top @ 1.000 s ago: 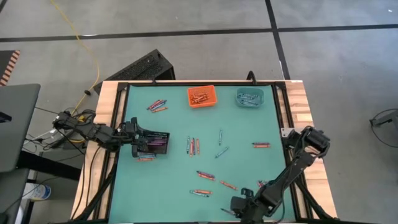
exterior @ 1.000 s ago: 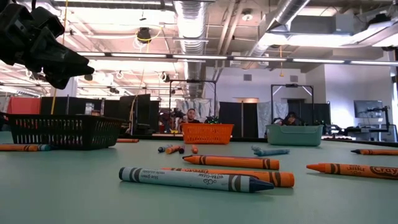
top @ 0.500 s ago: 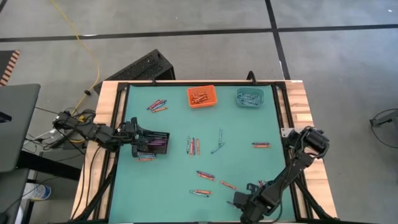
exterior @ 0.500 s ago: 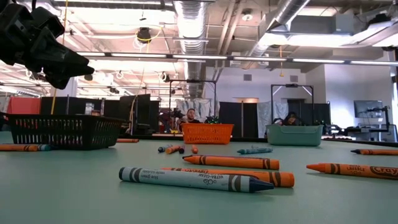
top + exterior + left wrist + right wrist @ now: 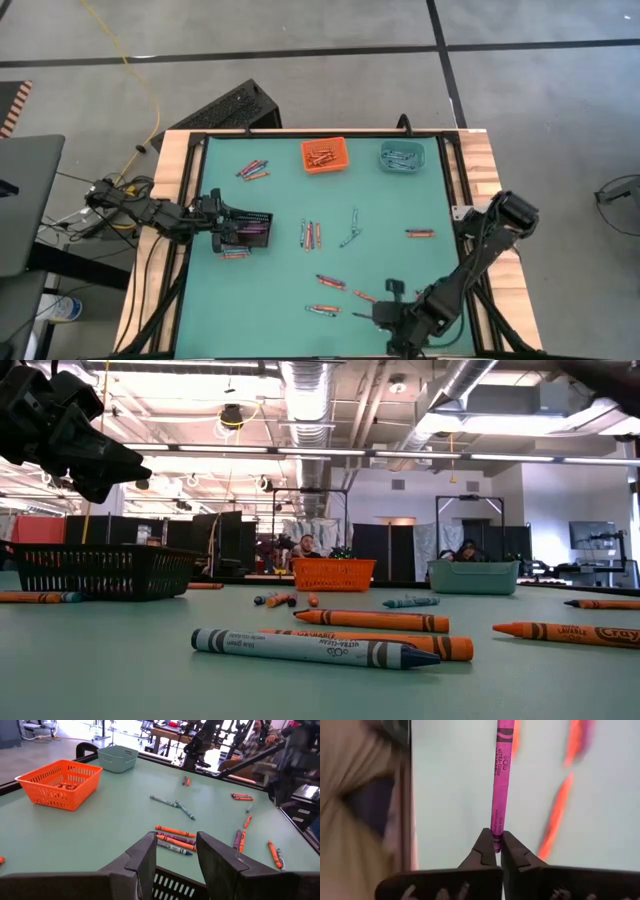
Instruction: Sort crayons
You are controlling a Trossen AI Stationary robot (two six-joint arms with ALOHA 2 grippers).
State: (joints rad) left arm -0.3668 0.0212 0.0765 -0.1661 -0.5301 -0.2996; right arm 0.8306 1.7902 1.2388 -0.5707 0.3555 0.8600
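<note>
beside the black basket (image 5: 246,231), loose crayons (image 5: 311,235)

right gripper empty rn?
No: in the right wrist view the right gripper is shut on the end of a pink crayon, which sticks out straight ahead between the fingertips.

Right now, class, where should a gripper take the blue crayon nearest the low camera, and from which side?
Probably mid-barrel, from straight above, fingers across the blue crayon: it lies flat, with an orange crayon close behind.
</note>
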